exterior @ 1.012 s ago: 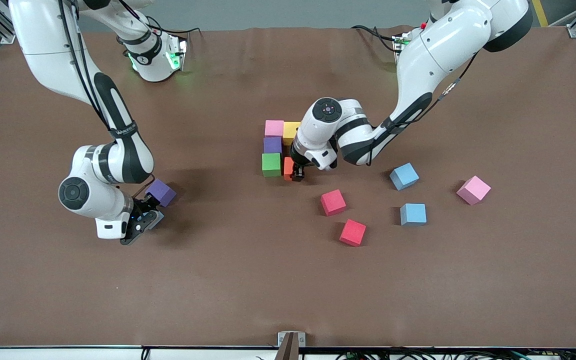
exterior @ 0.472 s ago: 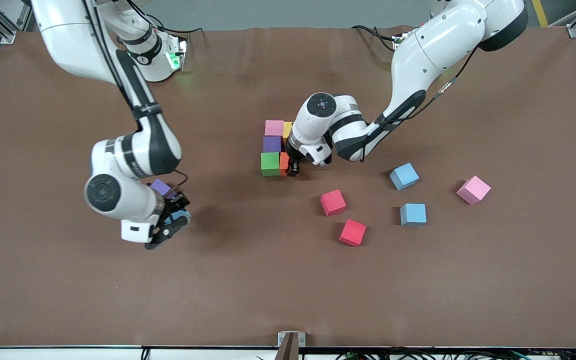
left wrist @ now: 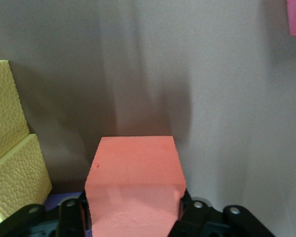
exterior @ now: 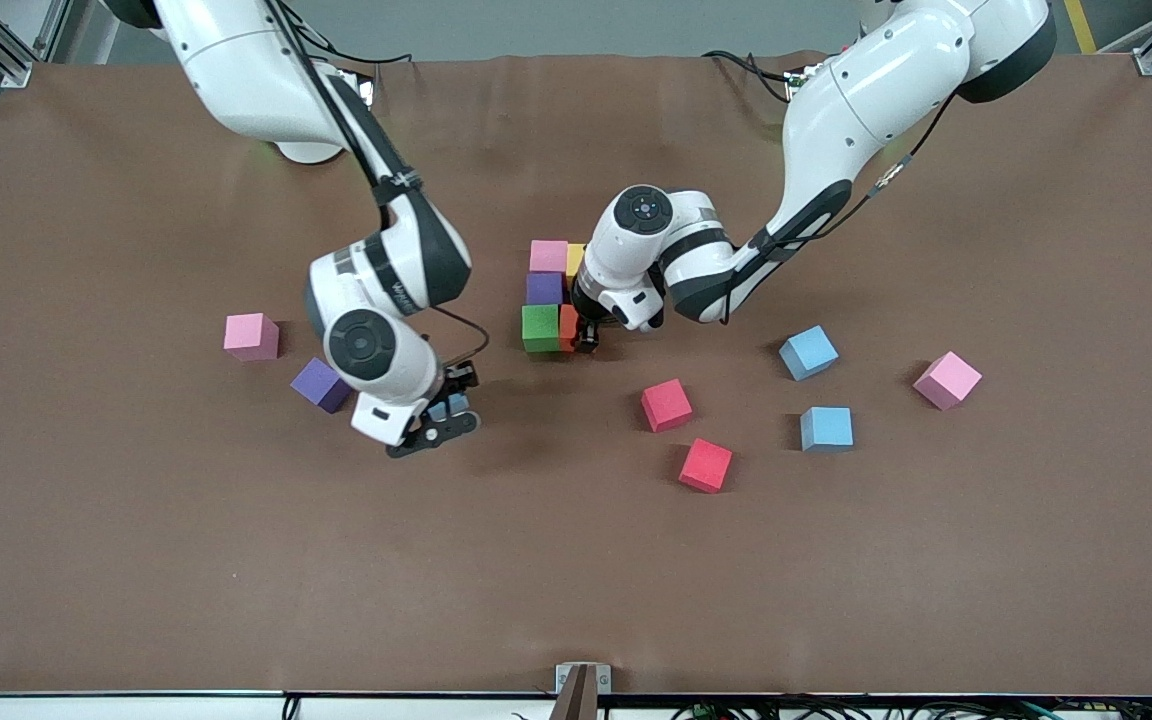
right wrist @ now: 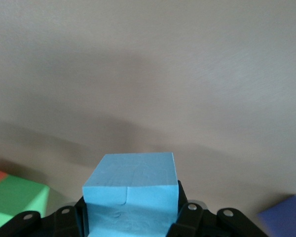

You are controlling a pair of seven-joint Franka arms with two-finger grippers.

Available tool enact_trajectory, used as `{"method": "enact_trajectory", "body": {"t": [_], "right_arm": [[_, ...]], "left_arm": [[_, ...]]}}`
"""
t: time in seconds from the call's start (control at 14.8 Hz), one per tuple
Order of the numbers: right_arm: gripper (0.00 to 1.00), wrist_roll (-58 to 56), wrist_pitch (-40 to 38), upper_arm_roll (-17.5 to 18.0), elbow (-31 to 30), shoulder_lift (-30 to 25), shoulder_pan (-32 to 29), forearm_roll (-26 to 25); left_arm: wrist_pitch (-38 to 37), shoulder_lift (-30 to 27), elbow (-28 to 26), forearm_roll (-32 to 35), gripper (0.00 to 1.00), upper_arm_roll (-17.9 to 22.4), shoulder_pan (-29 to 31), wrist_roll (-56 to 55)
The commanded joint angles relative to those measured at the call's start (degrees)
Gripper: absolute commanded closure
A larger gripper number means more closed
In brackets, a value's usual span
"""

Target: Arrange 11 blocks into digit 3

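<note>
The right gripper [exterior: 441, 412], clamped on a light blue block [right wrist: 130, 190], now hangs much closer to the block cluster than a second ago. The left gripper [exterior: 586, 340] has brought the orange block [exterior: 568, 327] against the green block [exterior: 540, 328].

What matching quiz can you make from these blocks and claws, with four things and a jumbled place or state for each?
Things:
1. orange block
2. green block
3. two red blocks
4. right claw

Places or states:
A. holds a light blue block above the table
B. lie loose, nearer the camera than the started figure
C. at the left claw, beside the green block
D. nearest the camera in a column with the pink block and the purple block

Pairs: 1-C, 2-D, 3-B, 4-A
</note>
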Motion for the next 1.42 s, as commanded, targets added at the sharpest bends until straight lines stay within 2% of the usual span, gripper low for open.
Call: {"method": "enact_trajectory", "body": {"t": [0.0,0.34,0.54,0.81,0.94,1.15,1.35], "right_arm": [[0.72,7.25,2.81,-0.41,0.27,1.86,2.39,1.63],[0.72,14.63,8.01,-0.32,-0.7,4.05,5.82,3.57],[0.72,18.86,10.21,-0.32,-0.79,5.46,7.67,3.66],[0.72,22.29,12.14,-0.32,-0.79,6.34,8.82,3.74],[0.72,22.74,12.93,-0.23,-1.32,6.43,9.25,4.01],[0.72,22.91,13.2,-0.23,-1.76,6.35,10.13,4.1],[0.71,25.2,13.99,-0.23,-2.81,6.34,11.28,4.1]], "left_arm": [[0.4,-1.14,-1.66,2.82,0.01,0.19,-0.21,-8.71],[-2.05,-1.85,-1.49,2.82,0.0,0.01,0.05,-8.54],[-6.61,-4.65,-1.22,2.82,0.0,-1.04,0.4,-8.45],[-10.91,-8.95,-1.84,2.82,0.0,-6.05,4.96,-7.84],[-13.56,-9.84,-1.84,2.82,0.0,-10.07,9.08,-6.61],[-17.6,-9.67,-1.75,2.74,0.0,-15.62,17.42,-0.29],[-19.45,-8.88,-0.26,2.47,0.0,-16.51,22.27,11.89]]}}
